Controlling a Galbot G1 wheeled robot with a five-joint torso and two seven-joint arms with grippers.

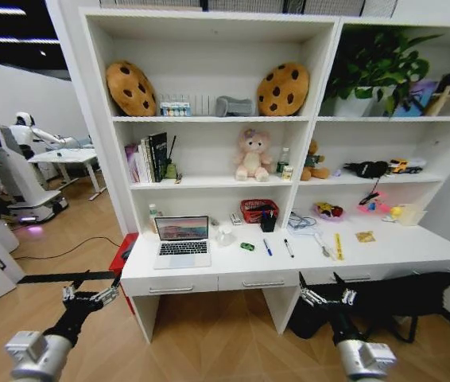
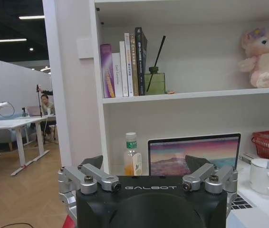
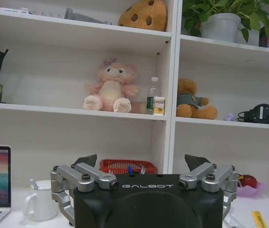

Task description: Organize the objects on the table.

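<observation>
Laptop (image 1: 183, 241), toy car, and pens sit on the long white tabletop (image 1: 304, 261) across the middle of the head view. That slim silver laptop stands open on the tabletop's left part, its screen lit and facing outward. Right of it, near the centre, lies the tiny green toy car (image 1: 246, 247), then the blue pen (image 1: 267, 247) and the black pen (image 1: 289, 248), each apart from the others. A white mug (image 1: 224, 234) stands just behind and right of the laptop, with a red basket (image 1: 258, 211) farther back against the shelf wall. A metal spoon (image 1: 323, 247) and a yellow strip (image 1: 339, 246) lie farther right.

Both arms are held up higher than the tabletop, well short of the tabletop edge. The left claw (image 1: 90, 297) is at lower left of the head view with its fingers spread and nothing between them; in its wrist view the left claw (image 2: 146, 172) points at the laptop screen (image 2: 194, 153). The right claw (image 1: 328, 295) is at lower right, likewise spread and empty; the right wrist view shows the right claw (image 3: 144, 170) aimed at the red basket (image 3: 123, 166) and shelves.
</observation>
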